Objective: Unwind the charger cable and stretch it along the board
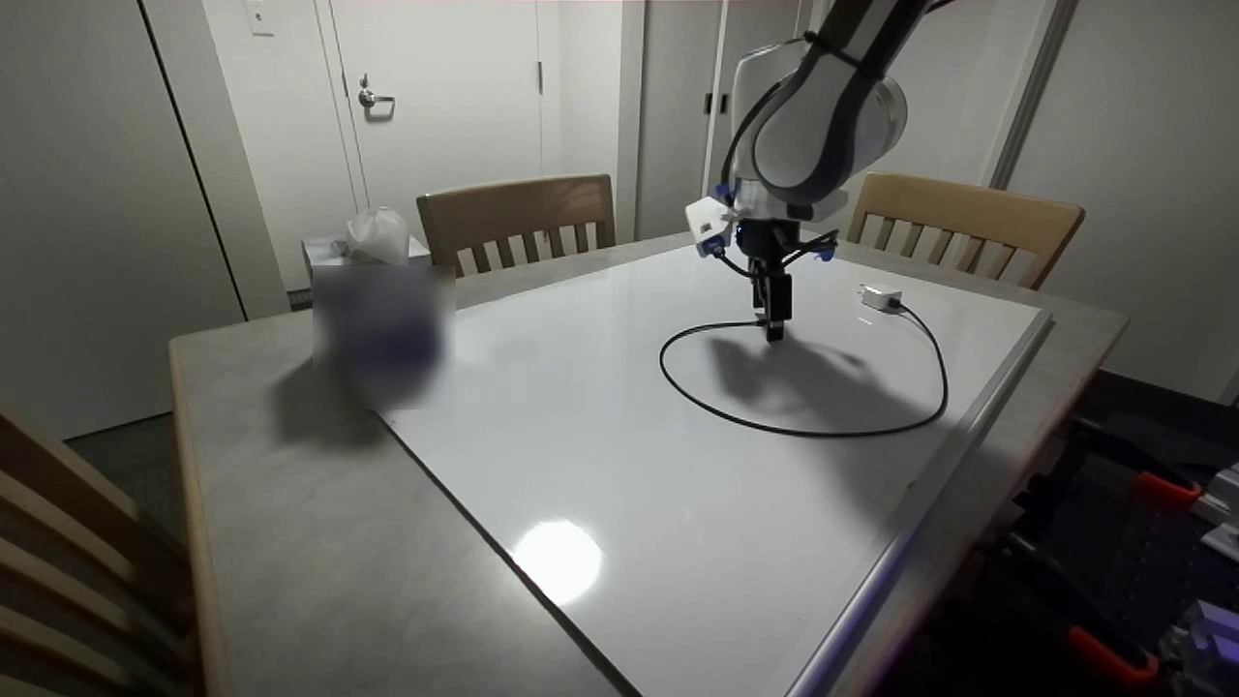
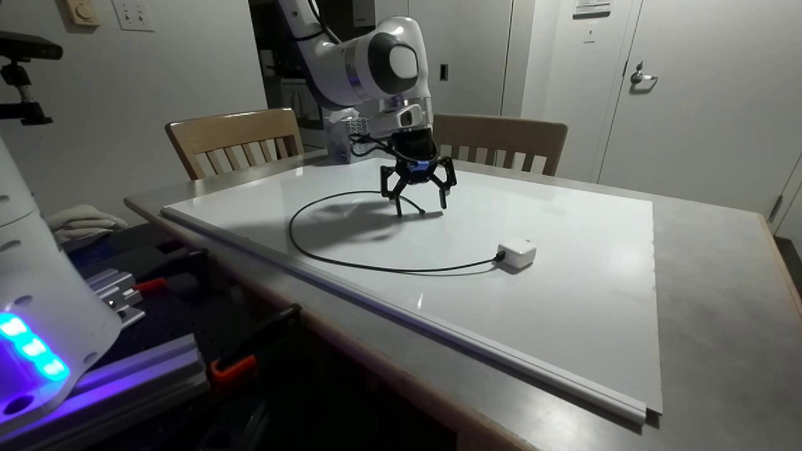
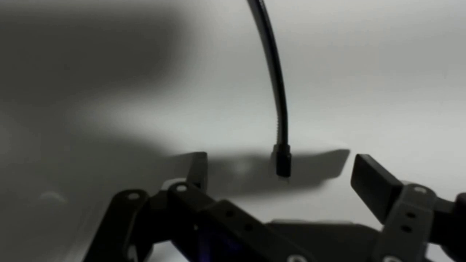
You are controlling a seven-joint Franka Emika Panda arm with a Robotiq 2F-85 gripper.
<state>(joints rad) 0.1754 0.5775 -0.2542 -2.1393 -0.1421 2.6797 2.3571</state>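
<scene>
One charger cable (image 1: 823, 435) curves on the board (image 1: 619, 455) in an exterior view; in an exterior view, its plug block (image 2: 517, 253) sits there too. In the wrist view, the wide-spread gripper (image 3: 280, 165) straddles the cable's end (image 3: 283, 163) over the board.

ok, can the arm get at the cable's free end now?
Likely yes: the gripper stands open, the charger cable's free end shows between its jaws in the wrist view, and nothing visible blocks it.

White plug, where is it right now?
In both exterior views, the white plug lies on the board, to the right of the open gripper, joined to one end of the cable.
</scene>
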